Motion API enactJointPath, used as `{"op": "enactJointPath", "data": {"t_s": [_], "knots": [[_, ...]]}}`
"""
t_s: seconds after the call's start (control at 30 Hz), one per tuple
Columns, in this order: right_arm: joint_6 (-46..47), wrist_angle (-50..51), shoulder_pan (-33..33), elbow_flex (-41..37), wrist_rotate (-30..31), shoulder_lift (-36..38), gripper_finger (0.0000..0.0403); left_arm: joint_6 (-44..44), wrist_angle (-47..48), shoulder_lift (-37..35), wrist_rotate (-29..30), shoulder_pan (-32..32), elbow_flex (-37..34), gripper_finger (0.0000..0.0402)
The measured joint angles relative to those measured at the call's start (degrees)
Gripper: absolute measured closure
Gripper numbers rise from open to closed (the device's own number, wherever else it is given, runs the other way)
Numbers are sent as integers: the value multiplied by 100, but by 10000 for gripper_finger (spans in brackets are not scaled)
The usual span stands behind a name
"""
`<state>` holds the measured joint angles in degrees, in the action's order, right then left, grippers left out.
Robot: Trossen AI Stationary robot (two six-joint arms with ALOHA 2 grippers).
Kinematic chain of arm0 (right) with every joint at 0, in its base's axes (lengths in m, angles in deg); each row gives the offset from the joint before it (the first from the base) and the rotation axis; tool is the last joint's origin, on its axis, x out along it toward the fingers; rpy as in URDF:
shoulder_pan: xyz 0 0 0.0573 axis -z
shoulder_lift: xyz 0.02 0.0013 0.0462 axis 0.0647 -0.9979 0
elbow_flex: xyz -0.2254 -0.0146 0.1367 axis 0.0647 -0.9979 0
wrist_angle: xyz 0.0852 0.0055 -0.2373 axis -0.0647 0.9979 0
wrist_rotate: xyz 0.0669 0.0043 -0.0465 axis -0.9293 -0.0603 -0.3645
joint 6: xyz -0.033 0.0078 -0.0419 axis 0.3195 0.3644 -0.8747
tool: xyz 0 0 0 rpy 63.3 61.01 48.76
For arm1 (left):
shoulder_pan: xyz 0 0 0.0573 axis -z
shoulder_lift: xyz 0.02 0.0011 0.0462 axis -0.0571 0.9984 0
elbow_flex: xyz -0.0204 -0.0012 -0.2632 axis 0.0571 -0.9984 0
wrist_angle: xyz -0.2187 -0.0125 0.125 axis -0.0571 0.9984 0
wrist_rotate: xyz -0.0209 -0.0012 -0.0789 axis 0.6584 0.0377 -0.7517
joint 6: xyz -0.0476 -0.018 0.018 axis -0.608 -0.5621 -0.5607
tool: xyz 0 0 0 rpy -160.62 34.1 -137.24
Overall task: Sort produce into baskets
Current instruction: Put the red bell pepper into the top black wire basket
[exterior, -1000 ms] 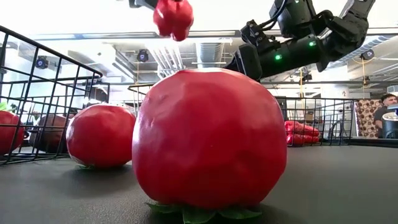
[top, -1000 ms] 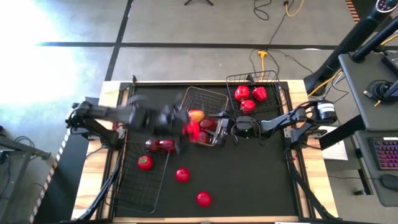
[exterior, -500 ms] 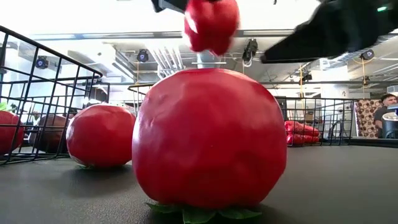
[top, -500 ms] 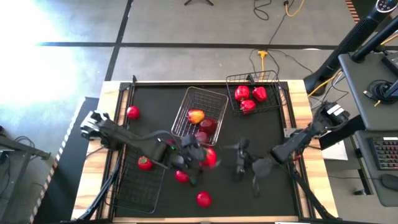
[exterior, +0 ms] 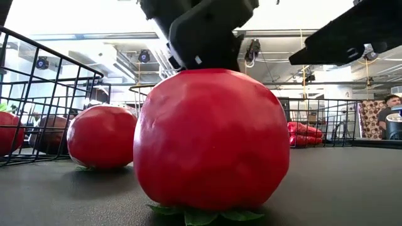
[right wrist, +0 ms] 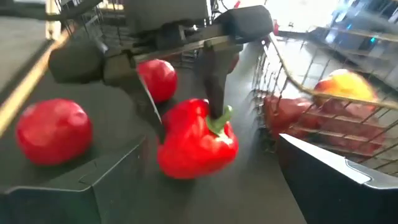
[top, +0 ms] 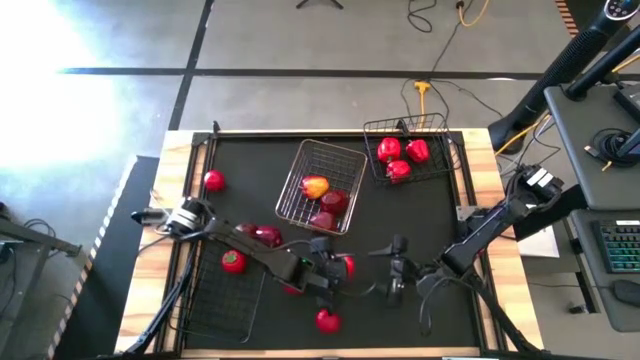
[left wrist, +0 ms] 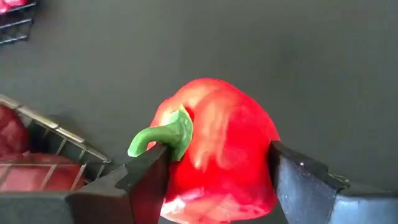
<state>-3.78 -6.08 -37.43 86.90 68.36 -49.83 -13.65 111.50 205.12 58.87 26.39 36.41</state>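
Note:
My left gripper is shut on a bright red bell pepper with a green stem, low over the dark mat near the table's middle front. My right gripper is open just to the pepper's right, facing it and touching nothing. The pepper also shows in the right wrist view. In the low view it is hidden behind a large tomato. A silvery basket holds a yellow-red apple and dark red apples. A black basket at the far right holds red peppers. My left gripper pinches the pepper between its two fingers, one on each side of the body, beside the stem. The fingers slant down at it from above. The pepper is held on its side, stem pointing sideways. I cannot tell whether its base touches the mat.
A second black basket lies at the near left with a tomato in it, and dark red apples sit by its far edge. Loose tomatoes lie at the front, under my left arm, and at the far left.
My left gripper has carried the pepper from beside the silvery basket toward the table's near edge and down, until it is hidden behind the big tomato in the low view. My right gripper has moved from the silvery basket's side toward the near edge, staying to the pepper's right.

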Motion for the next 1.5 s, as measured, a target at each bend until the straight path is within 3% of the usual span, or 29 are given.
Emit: {"op": "enactJointPath", "data": {"t_s": [0.3, 0.6, 0.9, 1.27, 1.5], "knots": [[366, -1, 52, 15, -1301, -11, 58, 350, -29, 43, 68, 30, 7, 159], [402, 11, 320, 15, -1424, -13, 24, 193, -21, 10, 66, 233, -9, 159], [112, -94, 570, 24, -1728, -123, 21, 53, -47, 10, -271, 402, 84, 156], [-39, -307, 607, 158, -1746, -737, 21, 41, -62, 16, 38, 377, 172, 54], [-514, -275, 897, 486, -2104, -886, 21, -158, 26, 16, 365, 415, 350, 40]]}}
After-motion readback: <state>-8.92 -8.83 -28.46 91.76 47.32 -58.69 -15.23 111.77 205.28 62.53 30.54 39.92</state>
